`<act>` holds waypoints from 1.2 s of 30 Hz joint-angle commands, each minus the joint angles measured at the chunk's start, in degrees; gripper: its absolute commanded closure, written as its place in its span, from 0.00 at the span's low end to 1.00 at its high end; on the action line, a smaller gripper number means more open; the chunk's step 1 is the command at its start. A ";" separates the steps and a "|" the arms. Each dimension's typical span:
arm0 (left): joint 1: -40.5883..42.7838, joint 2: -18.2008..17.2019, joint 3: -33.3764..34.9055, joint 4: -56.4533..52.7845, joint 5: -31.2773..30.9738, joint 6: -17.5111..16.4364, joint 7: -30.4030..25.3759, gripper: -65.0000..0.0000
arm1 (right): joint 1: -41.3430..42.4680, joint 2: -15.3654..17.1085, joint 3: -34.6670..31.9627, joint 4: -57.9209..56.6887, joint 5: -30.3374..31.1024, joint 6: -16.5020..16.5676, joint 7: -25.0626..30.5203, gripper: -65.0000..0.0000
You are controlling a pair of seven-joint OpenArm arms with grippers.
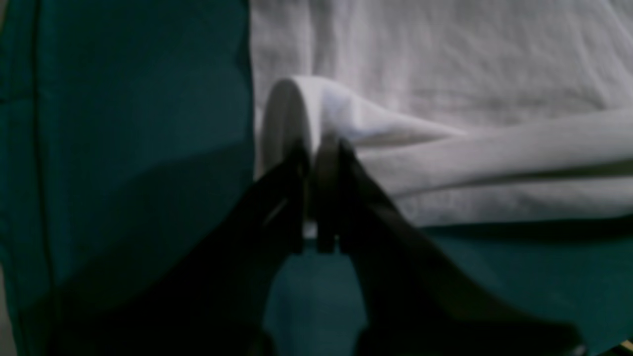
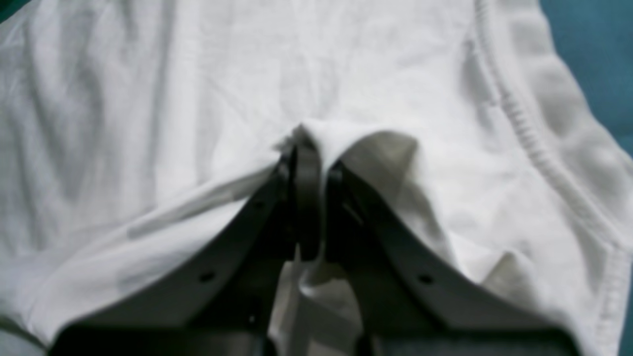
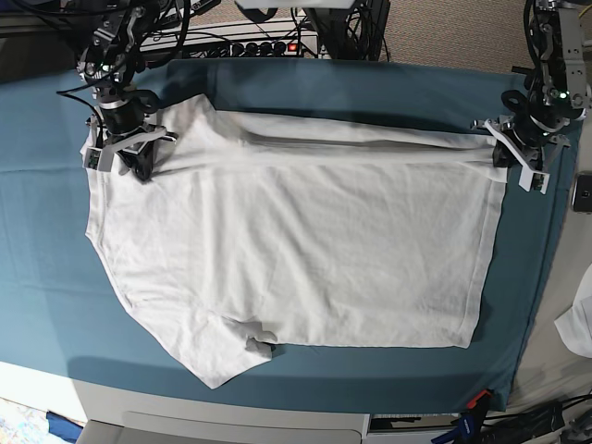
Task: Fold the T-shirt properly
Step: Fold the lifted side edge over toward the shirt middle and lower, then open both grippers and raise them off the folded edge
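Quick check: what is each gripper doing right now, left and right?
Left gripper: shut on a pinched fold at the edge of the T-shirt.
Right gripper: shut on a pinch of T-shirt fabric near the ribbed neckline.

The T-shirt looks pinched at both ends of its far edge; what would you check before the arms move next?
1. Left gripper jaws closed on the T-shirt hem corner: ok.
2. Right gripper jaws closed on fabric near the neckline: ok.
3. Far edge stretched straight between both grips: ok.
4. Shirt lying flat: not ok, near sleeve bunched.
5. Both layers caught in each grip: cannot tell.
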 commanded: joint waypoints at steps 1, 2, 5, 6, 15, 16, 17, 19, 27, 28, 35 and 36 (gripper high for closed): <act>-0.26 -1.05 -0.57 0.79 0.87 0.81 -1.25 1.00 | 0.57 0.57 0.22 0.17 0.39 -0.28 2.60 1.00; -0.28 -1.03 -0.57 0.79 0.87 0.81 -1.25 1.00 | 0.81 0.57 0.22 -0.39 0.39 -0.24 3.08 1.00; -0.28 -0.92 -0.57 0.79 1.31 0.81 -1.29 1.00 | 1.11 0.61 0.22 -0.68 0.63 -0.20 3.80 1.00; -0.31 -0.92 -0.57 0.79 1.29 0.83 -1.29 1.00 | 1.22 0.74 0.11 -0.68 0.63 -0.17 3.98 1.00; -0.31 -0.92 -0.55 0.79 1.25 0.81 -2.32 1.00 | 2.21 2.97 0.11 -0.68 0.59 -0.11 4.24 1.00; -0.31 -0.92 -0.57 0.79 1.25 0.81 -2.34 1.00 | 2.21 3.15 0.11 -0.68 0.59 -0.09 4.24 1.00; -0.31 -0.92 -0.57 0.79 1.25 0.81 -2.34 1.00 | 2.21 3.26 0.11 -0.68 0.57 -0.09 4.22 1.00; -0.28 -0.92 -0.55 0.79 1.22 0.79 -2.80 1.00 | 2.19 3.21 0.11 -0.68 0.57 -0.11 4.20 1.00; -0.31 -0.94 -0.57 0.79 1.25 0.81 -3.85 0.55 | 2.19 3.23 0.11 -0.68 0.57 0.02 4.22 0.79; -0.31 -0.92 -0.57 0.79 1.25 0.81 -3.85 0.54 | 2.19 3.23 0.11 -0.68 0.57 0.00 4.22 0.67; -0.28 -0.92 -0.57 0.79 1.46 0.83 -4.28 0.54 | 2.21 3.23 0.17 -0.61 -0.02 -0.04 5.68 0.55; -0.31 -0.92 -0.57 0.79 2.05 0.83 -4.31 0.54 | 2.25 3.23 0.17 -0.61 -0.59 -0.04 5.70 0.55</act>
